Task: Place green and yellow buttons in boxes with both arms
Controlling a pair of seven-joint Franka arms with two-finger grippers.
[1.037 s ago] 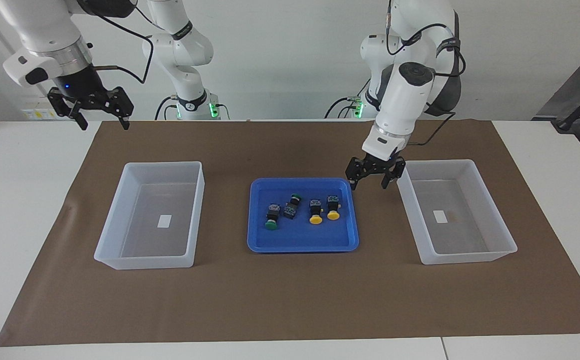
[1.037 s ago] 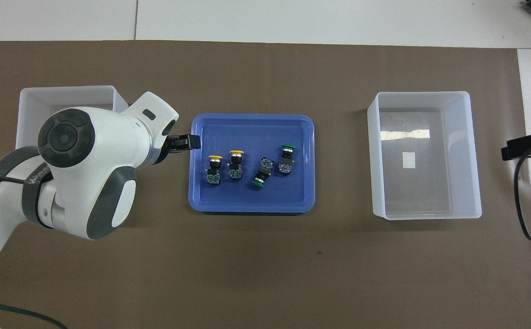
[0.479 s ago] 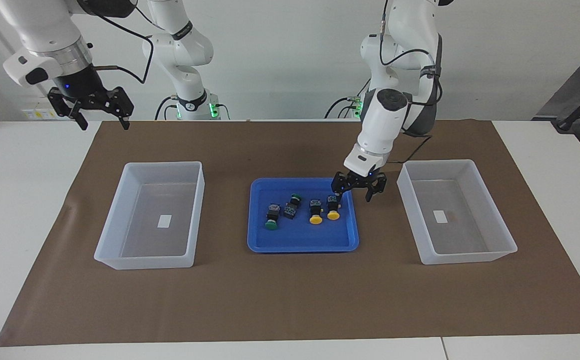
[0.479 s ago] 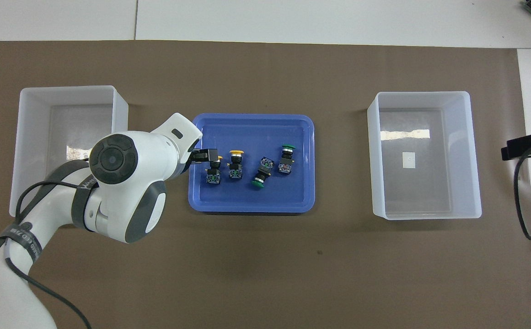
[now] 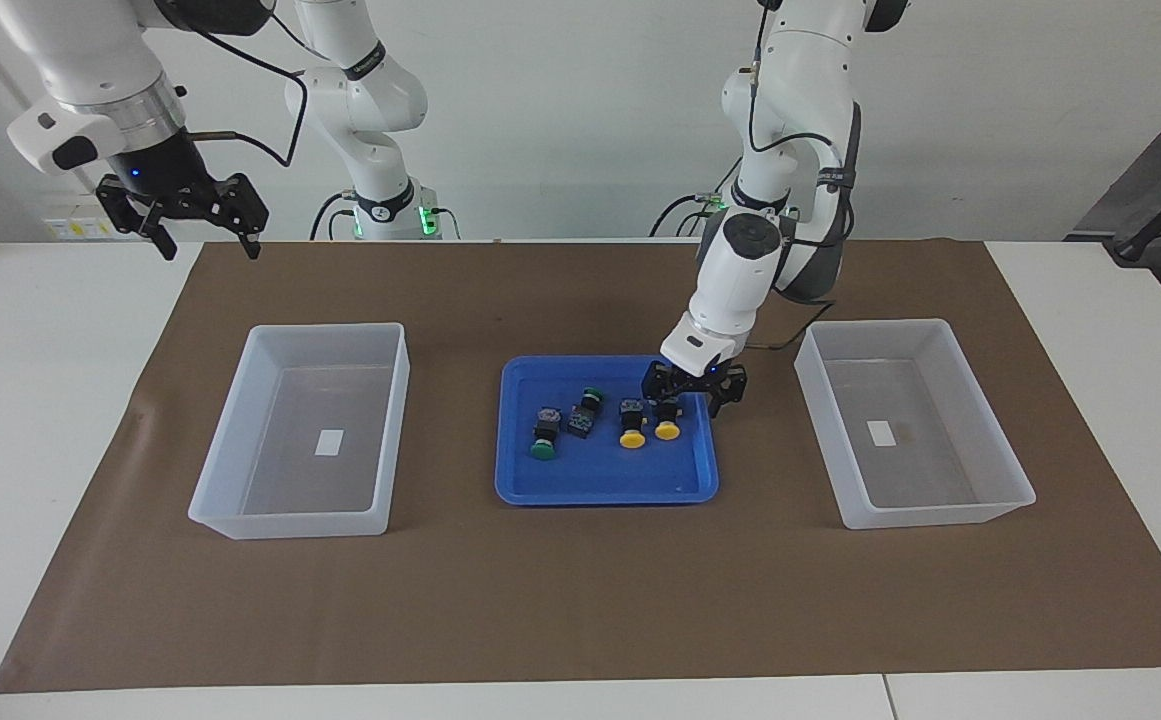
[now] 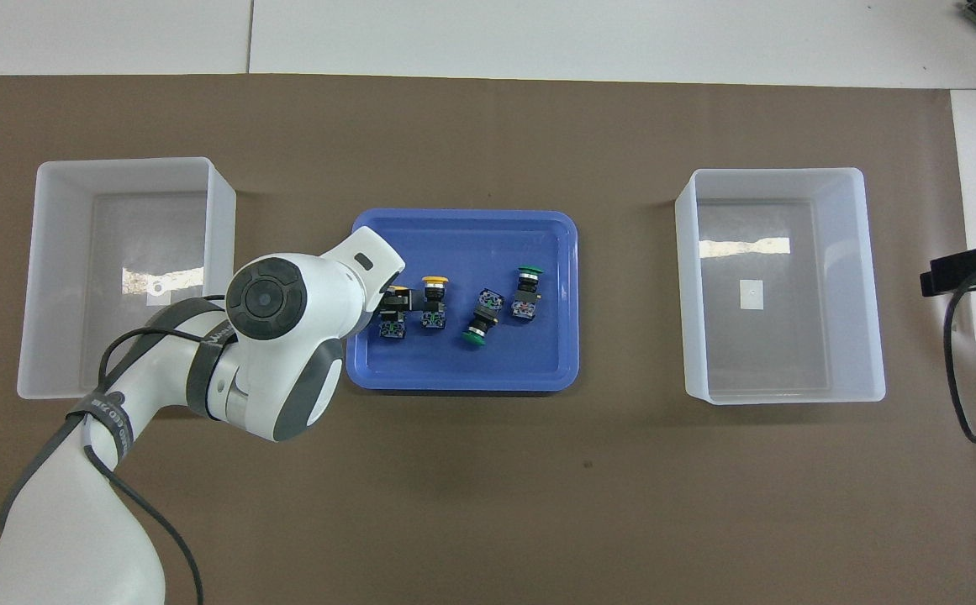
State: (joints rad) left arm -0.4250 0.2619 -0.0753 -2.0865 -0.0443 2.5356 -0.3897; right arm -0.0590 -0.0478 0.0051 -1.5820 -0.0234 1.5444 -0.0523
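Four buttons in the tray, none boxed yet

Left gripper (image 5: 692, 397): fingers spread, nothing held, low over the tray's (image 5: 604, 489) edge at the left arm's end, straddling or just above the outer yellow button (image 5: 667, 418); contact not clear. Comes in from the left arm's (image 5: 740, 270) slanted wrist, which hides part of that button from overhead.

Right gripper (image 5: 202, 232): fingers apart, empty, waiting high over the table edge near the right arm's end.

Lying in a row in the tray: outer yellow button, second yellow button (image 5: 630, 424), then two green buttons (image 5: 585, 411) (image 5: 543, 436). Both boxes (image 5: 915, 425) (image 5: 305, 430) empty, one at each end of the mat, well apart from the tray.

Step in hand, judged: grasp the outer yellow button. To do well: centre the fingers on the black body, not the round cap; keep clear of the neighbouring yellow button just beside it; settle low before closing; lift straight up over the tray rim, then carry to the nearer box.
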